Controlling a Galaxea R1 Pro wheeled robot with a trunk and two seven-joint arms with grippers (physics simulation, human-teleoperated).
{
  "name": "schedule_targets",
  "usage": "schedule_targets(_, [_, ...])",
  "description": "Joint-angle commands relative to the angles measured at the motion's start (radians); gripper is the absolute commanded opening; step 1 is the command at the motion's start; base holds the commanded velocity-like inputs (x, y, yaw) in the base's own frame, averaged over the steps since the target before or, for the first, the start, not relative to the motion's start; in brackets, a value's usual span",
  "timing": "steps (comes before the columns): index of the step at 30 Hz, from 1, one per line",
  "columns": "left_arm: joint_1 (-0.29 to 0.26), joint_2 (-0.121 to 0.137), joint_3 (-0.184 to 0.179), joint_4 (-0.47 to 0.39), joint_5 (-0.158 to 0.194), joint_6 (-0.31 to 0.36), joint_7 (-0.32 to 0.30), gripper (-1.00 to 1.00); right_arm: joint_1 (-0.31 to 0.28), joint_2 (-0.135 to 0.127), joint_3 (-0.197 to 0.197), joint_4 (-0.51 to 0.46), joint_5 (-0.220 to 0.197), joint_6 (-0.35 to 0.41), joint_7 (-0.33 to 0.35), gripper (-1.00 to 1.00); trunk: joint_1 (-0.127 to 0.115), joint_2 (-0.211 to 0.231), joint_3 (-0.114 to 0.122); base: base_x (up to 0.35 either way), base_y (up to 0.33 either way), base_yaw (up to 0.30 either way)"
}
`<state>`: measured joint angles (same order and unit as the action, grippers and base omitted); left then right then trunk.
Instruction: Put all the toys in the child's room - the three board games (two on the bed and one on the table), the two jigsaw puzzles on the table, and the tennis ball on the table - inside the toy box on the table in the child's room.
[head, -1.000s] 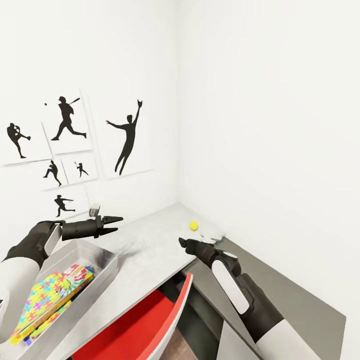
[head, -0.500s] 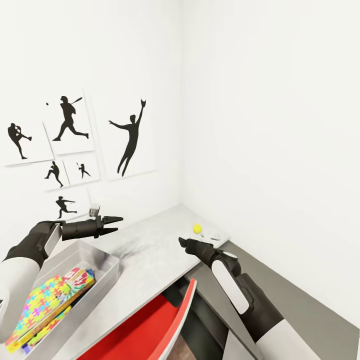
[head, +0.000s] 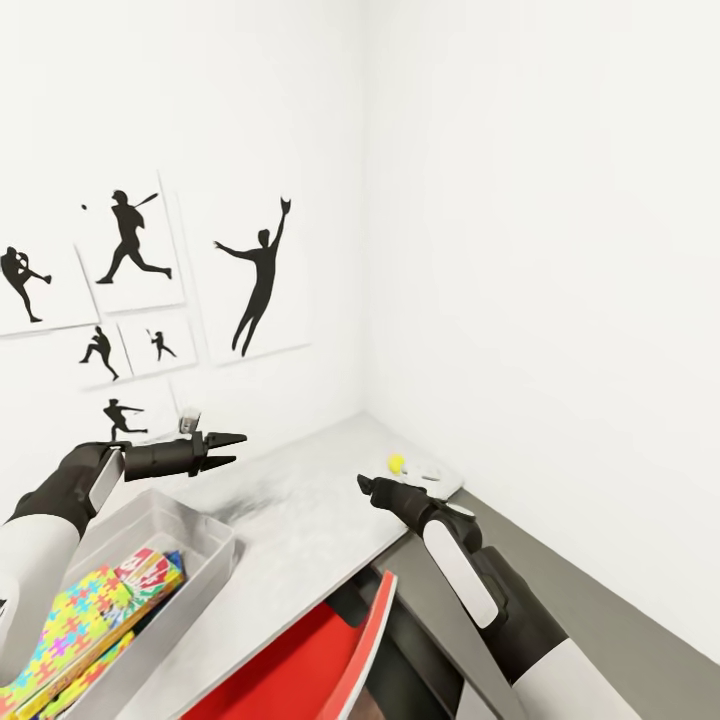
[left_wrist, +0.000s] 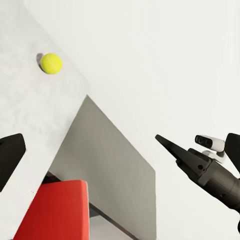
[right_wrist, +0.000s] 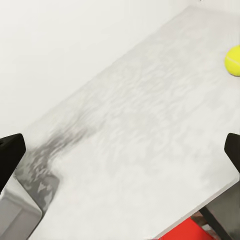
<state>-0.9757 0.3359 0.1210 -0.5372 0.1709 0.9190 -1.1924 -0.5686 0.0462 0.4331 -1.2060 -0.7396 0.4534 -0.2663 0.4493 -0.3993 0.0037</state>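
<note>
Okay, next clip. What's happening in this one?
A two-armed robot is tidying toys into the toy box on the table. Two jigsaw puzzles already lie in the box. The tennis ball sits on the table near its far corner, untouched. The right gripper hangs open just short of the ball, holding nothing. The left gripper hovers open above the box's far end, also empty. A red chair stands under the table edge.

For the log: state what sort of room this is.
Probably a child's bedroom or playroom: baseball-player silhouette prints on the wall, a tennis ball on the white table, and a toy box holding jigsaw puzzles.
</note>
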Motion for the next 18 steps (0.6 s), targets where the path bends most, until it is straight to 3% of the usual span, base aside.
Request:
schedule_targets(1, [0.0, 0.0, 0.001, 0.0, 0.002, 0.006, -0.001, 1.0, -0.001, 0.0, 0.001, -0.001, -0.011, 0.001, -0.01, 1.0, 0.001, -0.001, 0.0, 0.152, 0.074, 0.0])
schedule_targets(18, [0.0, 0.0, 0.002, 0.0, 0.002, 0.006, -0.001, 1.0, -0.001, 0.0, 0.001, -0.001, -0.011, 0.001, -0.01, 1.0, 0.001, -0.001, 0.0, 0.028, 0.058, 0.0])
